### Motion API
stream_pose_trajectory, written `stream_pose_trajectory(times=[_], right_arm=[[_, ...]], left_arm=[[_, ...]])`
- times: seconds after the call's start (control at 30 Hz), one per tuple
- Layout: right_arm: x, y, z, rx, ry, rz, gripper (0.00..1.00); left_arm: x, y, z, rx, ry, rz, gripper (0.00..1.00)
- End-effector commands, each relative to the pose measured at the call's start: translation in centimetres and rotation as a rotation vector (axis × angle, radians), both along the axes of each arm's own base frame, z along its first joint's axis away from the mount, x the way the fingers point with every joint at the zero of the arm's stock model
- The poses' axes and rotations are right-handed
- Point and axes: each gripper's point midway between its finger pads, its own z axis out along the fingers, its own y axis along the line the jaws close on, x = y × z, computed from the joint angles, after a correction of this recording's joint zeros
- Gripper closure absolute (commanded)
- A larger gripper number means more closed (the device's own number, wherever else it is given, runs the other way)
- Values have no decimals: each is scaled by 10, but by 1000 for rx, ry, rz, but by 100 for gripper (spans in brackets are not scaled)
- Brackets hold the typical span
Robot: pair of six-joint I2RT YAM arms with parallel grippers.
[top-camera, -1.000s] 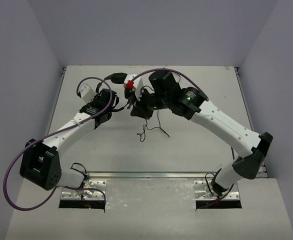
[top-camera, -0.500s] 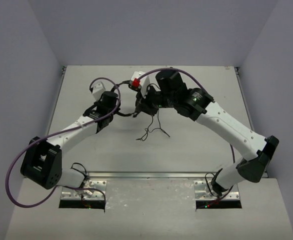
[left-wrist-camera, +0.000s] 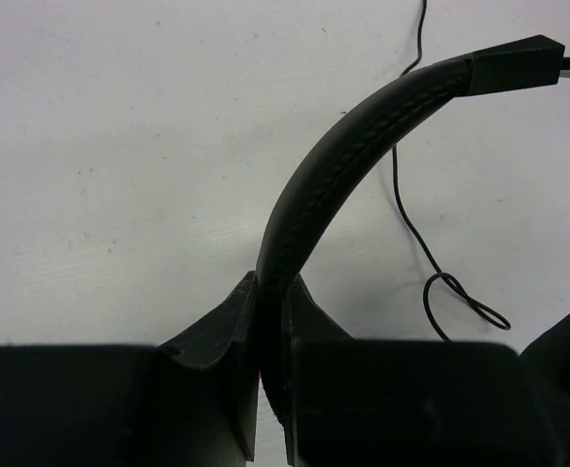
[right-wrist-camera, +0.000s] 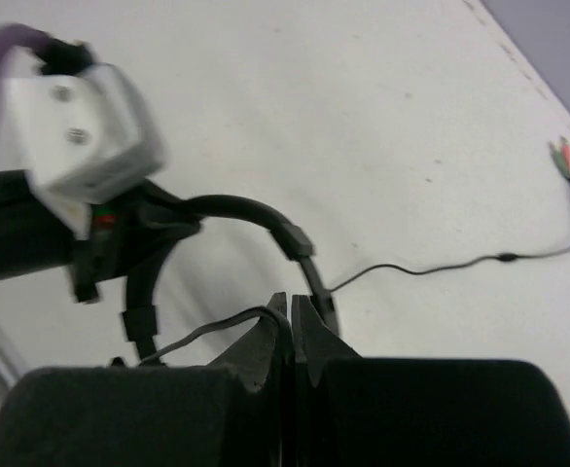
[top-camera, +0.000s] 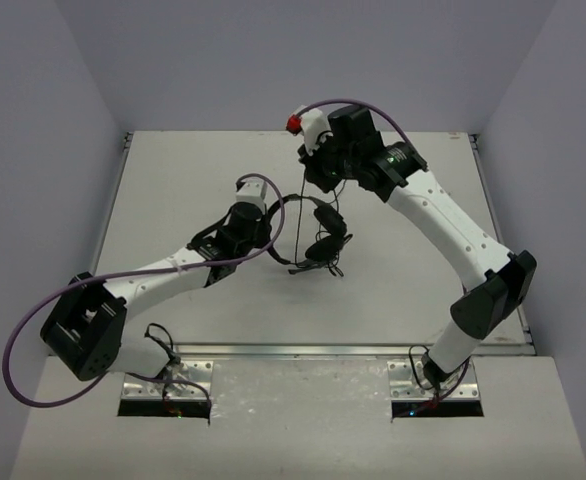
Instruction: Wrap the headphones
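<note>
The black headphones hang over the middle of the table, earcups toward the right. My left gripper is shut on the padded headband, which runs up between its jaws. My right gripper is farther back and shut on the thin black cable, which bends over its left fingertip. From there the cable runs straight down past the headband. The free end of the cable lies on the table and ends in small plugs.
A purple robot cable loops out left of the left arm, and another arches over the right wrist. Grey walls close in the table at the back and both sides. Metal mounting plates line the near edge.
The left gripper has carried the headband to the right and nearer. The right gripper has moved back and to the right with the cable, drawing it out straight. The earcups now show between the arms.
</note>
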Motion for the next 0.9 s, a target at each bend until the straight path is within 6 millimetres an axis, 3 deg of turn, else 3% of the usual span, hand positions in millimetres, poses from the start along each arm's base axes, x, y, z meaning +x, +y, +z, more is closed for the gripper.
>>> stream_pose_trajectory(times=[0.0,0.1,0.27,0.33,0.43,0.5,0.6,0.63,0.77,0.87], right_arm=[[35,-36,14,-108,-156,-111,99],[41,-54,3,-191,-203,-155,99],[50,-89,25,-160,-286,-200,99],[53,-109,36,-150,-301,-208,99],[55,-128,40,-138,-308,-197,97],[64,-143,44,-132,-339,-233,90],[75,-136,42,-79,-352,-197,88],[75,-123,49,-19,-371,-143,88],[62,-87,51,138,-391,20,99],[58,-72,48,219,-382,73,99]], left_arm=[[6,0,30,-20,-85,-5,100],[3,1,30,3,-63,11,100],[-9,-25,30,-10,-35,-117,100],[-16,-21,24,11,25,-87,100],[-24,1,18,41,115,43,100],[-32,-1,32,30,128,9,100],[-51,-19,51,-9,161,-152,100],[-60,-28,55,-33,185,-219,100],[-77,-26,66,8,224,-299,100],[-88,-22,77,29,223,-353,100]])
